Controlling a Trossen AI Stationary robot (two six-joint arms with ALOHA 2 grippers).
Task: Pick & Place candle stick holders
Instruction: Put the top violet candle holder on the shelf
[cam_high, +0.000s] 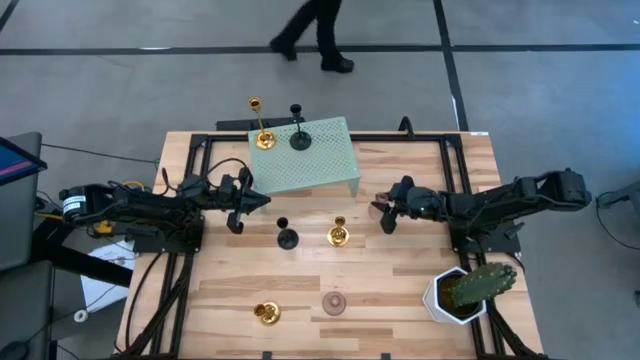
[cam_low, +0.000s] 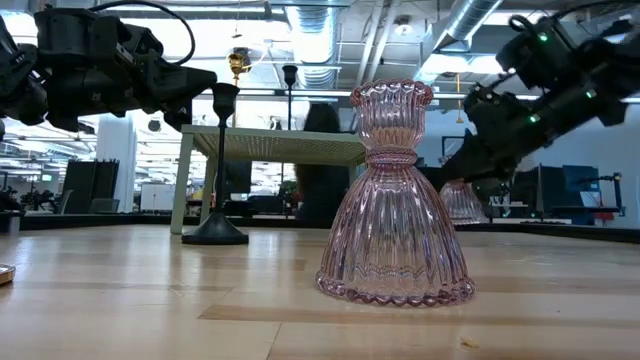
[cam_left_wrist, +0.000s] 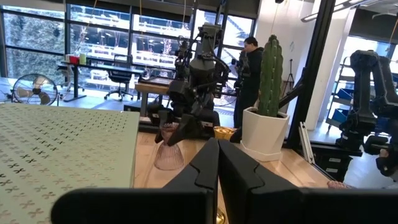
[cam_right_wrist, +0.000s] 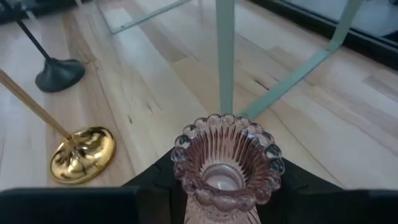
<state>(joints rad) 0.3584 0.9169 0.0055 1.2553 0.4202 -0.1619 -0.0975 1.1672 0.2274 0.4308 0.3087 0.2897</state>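
right tool (cam_right_wrist: 221, 186) gripping pink glass holder (cam_right_wrist: 225, 163), left tool (cam_high: 240, 203) closed, empty

Grey floor (cam_high: 120, 90) crossed by dark lines surrounds the counter (cam_high: 400, 290), and a person (cam_high: 315, 30) walks across it beyond the far edge. The level view looks into an open workshop: exposed ducts (cam_low: 470, 20) and pipes run under the ceiling, with bright strip lights. Tall windows (cam_left_wrist: 93, 37) line one wall, with a floor fan (cam_left_wrist: 34, 90), a desk (cam_left_wrist: 87, 68) and office chairs before them. A person (cam_left_wrist: 249, 68) stands farther back.
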